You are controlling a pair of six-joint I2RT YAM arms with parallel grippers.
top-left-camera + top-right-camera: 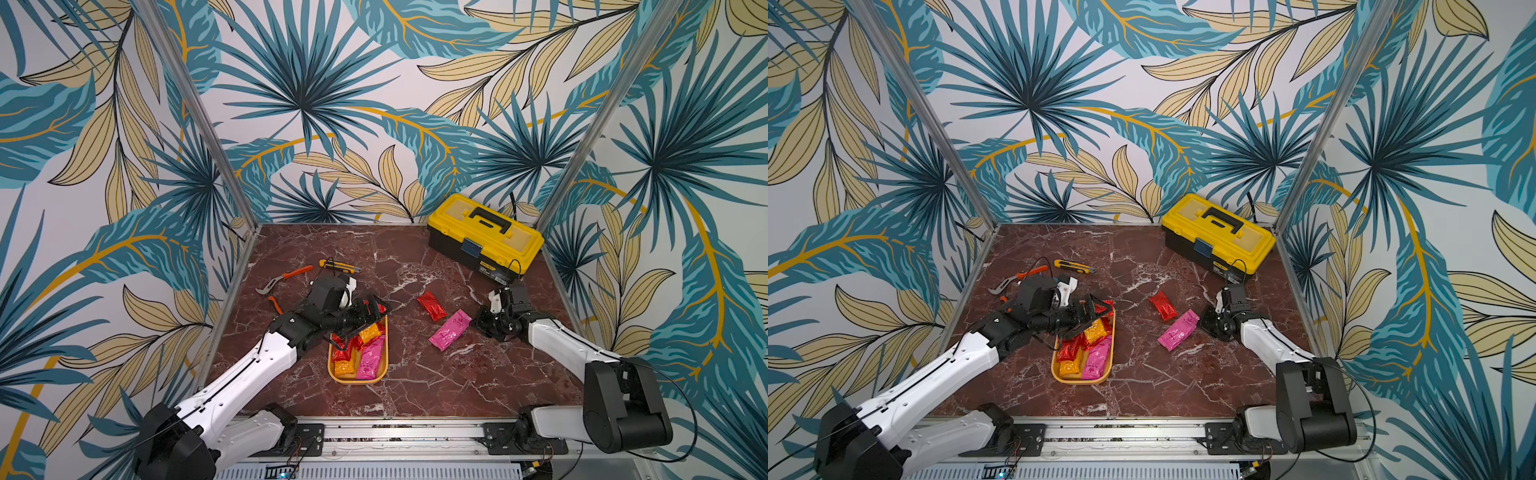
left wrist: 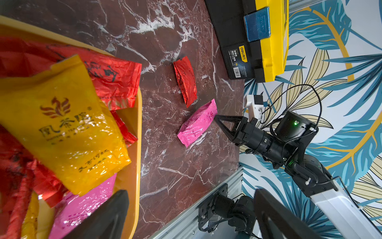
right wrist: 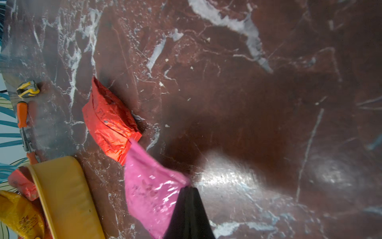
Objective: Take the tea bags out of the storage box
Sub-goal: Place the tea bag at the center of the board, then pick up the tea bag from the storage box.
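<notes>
- In both top views, my left gripper (image 1: 360, 319) hangs over one end of the storage box (image 1: 358, 380). Its fingers are spread wide and empty, with the heap of tea bags (image 1: 368, 359) directly beneath them. I judge it has just let one of them go.
- Across the marble table (image 1: 415, 395), the right gripper (image 1: 474, 322) meets the end of a pink tea bag (image 1: 451, 334) lying on the stone. A red tea bag (image 1: 432, 305) lies just beyond those tips. Both are well apart from the box, so I take this patch for the pick-up spot.
- The toolbox (image 1: 494, 241), utility knife (image 1: 338, 266) and pliers (image 1: 297, 272) sit clear of both sets of fingers.
- Left wrist view: an orange-yellow tea bag (image 2: 62, 124) tops the red ones inside the box's rim, just ahead of my open fingers (image 2: 107, 215). It looks the easiest to reach. Farther out, the right gripper's tips touch the pink bag's end.
- Right wrist view: the right fingers (image 3: 188, 207) read as one dark wedge, closed together on the pink bag's corner. The bag rests on the marble and the red one is close past its far end. I judge this a pick-up with the bag not yet lifted.
</notes>
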